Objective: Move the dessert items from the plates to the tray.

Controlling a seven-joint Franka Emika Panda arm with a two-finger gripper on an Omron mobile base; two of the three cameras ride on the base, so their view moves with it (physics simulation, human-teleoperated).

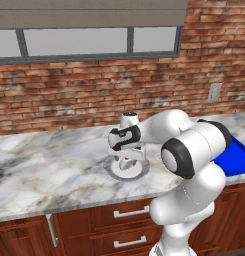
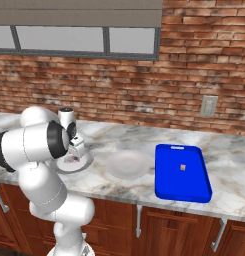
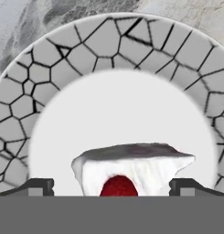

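Note:
A white cake bit with a red top point(image 3: 131, 167) lies on the white plate with a cracked grey rim point(image 3: 109, 41). My gripper point(image 3: 112, 187) hangs straight down over it, open, one fingertip point(image 3: 38, 186) on each side of the cake and not pressing it. From the base views the gripper point(image 1: 126, 159) sits low over this plate point(image 1: 114, 173), with the cake still showing beneath it. The plain pale plate point(image 2: 126, 164) stands bare to the right of the grey-rimmed plate point(image 2: 87, 162). Farther right, the blue tray point(image 2: 194, 187) holds a small tan morsel point(image 2: 182, 167).
Everything rests on a marble counter point(image 1: 44, 165) backed by a brick wall point(image 2: 144, 95) with a window above. A wall outlet point(image 2: 209, 106) is behind the tray. Wooden drawers point(image 1: 119, 215) run under the counter's front edge.

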